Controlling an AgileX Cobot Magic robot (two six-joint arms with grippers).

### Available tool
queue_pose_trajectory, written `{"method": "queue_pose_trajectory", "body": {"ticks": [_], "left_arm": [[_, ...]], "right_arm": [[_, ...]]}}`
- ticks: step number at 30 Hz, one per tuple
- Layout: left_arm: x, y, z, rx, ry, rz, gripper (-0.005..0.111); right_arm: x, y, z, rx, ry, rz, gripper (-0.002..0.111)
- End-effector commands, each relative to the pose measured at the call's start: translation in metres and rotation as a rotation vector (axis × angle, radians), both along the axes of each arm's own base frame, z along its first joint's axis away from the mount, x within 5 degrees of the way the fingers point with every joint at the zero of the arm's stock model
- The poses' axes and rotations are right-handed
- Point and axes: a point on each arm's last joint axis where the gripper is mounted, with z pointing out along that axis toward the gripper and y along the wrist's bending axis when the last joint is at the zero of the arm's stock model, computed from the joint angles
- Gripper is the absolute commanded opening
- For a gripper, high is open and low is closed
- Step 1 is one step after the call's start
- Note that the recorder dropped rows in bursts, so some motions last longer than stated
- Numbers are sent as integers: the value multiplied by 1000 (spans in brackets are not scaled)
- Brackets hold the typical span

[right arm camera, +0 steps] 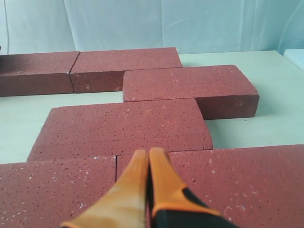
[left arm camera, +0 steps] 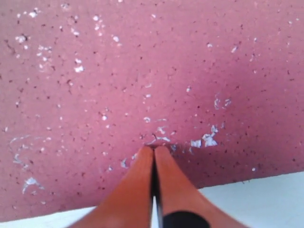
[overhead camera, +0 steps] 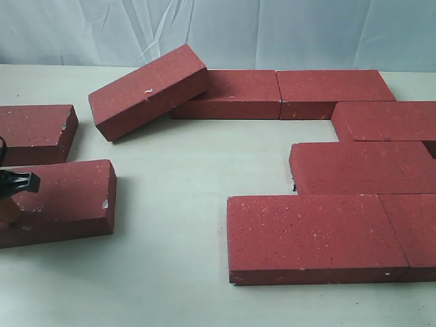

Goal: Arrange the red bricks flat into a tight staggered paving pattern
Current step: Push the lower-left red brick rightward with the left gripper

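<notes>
Pale table (overhead camera: 184, 163), red bricks (overhead camera: 354, 167) half paved: your left tool (left arm camera: 154, 149), pinched closed and empty, sits tip-down on a loose brick (overhead camera: 68, 194), probably to shove it over. Right tool (right arm camera: 148, 153) is closed too.

the red bricks (overhead camera: 317, 231) look like hard baked clay. their tops are rough and grainy, not shiny, with many tiny white specks. some corners are chipped and pale. the table (overhead camera: 184, 225) is pale and smooth, with only a soft shine. the sheet (overhead camera: 204, 27) behind is white and wrinkly, like thin cloth or plastic. the left gripper (left arm camera: 153, 149) and the right gripper (right arm camera: 148, 153) have smooth orange fingers that look like plastic, with matt black parts.
</notes>
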Motion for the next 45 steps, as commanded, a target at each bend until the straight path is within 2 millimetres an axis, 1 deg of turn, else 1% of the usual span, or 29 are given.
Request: {"method": "queue_pose_trajectory", "body": {"ticks": [1,4,7,12,15,17,19,21,26,30,32,35,42,45], "left_arm": [[3,-14,0,-16,-27,-25,0],[5,-21,1,-16,-50,-39,0],[7,-21,2,-17,-62,-37,0],[12,-18,18,14,-91,-77,0],[14,-12,29,85,-121,-122,0],[16,1,32,139,-137,-66,0],[15,15,30,170,-119,11,0],[14,22,27,170,-93,45,0],[15,24,16,149,-56,72,0],[18,20,-2,95,-19,56,0],[20,19,-8,85,1,58,0],[21,15,-10,63,6,62,0],[25,-27,-8,3,-46,-42,0],[28,-42,-6,-35,-83,-42,0]], "right_arm": [[0,0,-1,-4,-9,6,-1],[0,0,-1,-4,-9,6,-1],[0,0,-1,-4,-9,6,-1],[0,0,-1,-5,-9,6,-1],[0,0,-1,-5,-9,6,-1],[0,0,-1,-5,-9,6,-1],[0,0,-1,-5,-9,6,-1],[0,0,-1,-5,-9,6,-1],[0,0,-1,-5,-9,6,-1],[0,0,-1,-5,-9,6,-1],[0,0,-1,-5,-9,6,-1],[0,0,-1,-4,-9,6,-1],[0,0,-1,-4,-9,6,-1],[0,0,-1,-4,-9,6,-1]]}}
